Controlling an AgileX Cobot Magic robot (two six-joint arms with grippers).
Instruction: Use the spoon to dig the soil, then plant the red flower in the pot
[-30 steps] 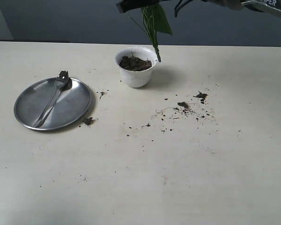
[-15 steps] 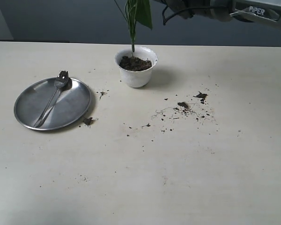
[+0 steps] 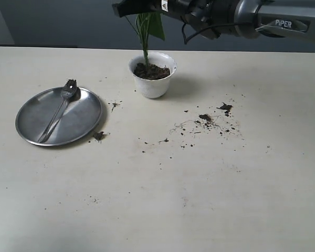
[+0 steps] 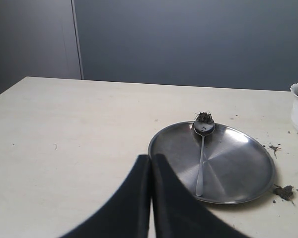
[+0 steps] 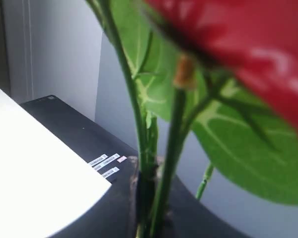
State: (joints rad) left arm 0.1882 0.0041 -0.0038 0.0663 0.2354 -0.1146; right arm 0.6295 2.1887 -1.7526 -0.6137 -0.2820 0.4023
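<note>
Digging looks done, the spoon point(image 3: 58, 113) lying on the steel plate point(image 3: 22, 125), while the right jaws pinch the red flower point(image 3: 145, 37), stems reaching the soil point(image 3: 152, 71) in the pot point(image 3: 153, 86), not yet released; left jaws pressed together, empty.

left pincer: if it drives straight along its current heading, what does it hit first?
Probably the bare table, just short of the near rim of the steel plate. The shut left pincer aims beside that rim, not at the spoon. Depth is unclear; it might clip the rim.
</note>
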